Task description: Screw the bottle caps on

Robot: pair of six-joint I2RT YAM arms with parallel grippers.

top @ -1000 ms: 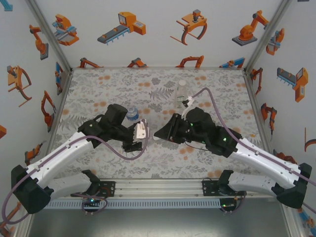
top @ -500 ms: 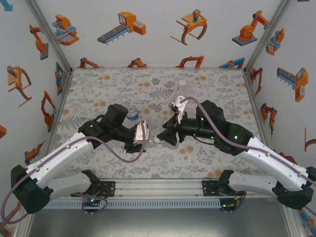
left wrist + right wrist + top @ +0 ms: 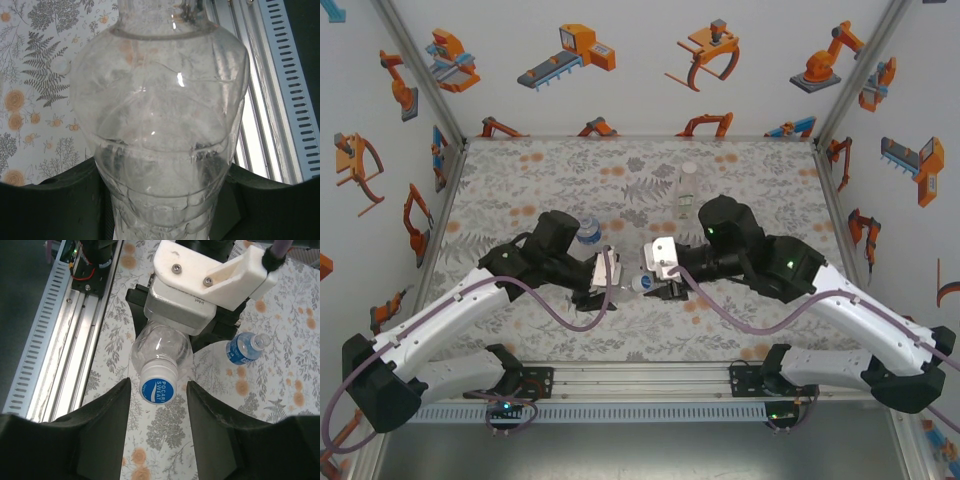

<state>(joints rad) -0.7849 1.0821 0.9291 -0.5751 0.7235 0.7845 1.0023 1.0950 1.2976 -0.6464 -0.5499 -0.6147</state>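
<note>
Right hand (image 3: 158,384) swung round to bottle (image 3: 161,347); cap (image 3: 157,390) between its fingertips.

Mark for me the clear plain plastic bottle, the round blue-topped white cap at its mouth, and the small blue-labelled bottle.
clear plain plastic bottle (image 3: 161,347), right wrist view, on its shoulder.
blue-topped white cap (image 3: 157,389), right wrist view, on its printed top.
blue-labelled bottle (image 3: 240,351), right wrist view, on its label.
</note>
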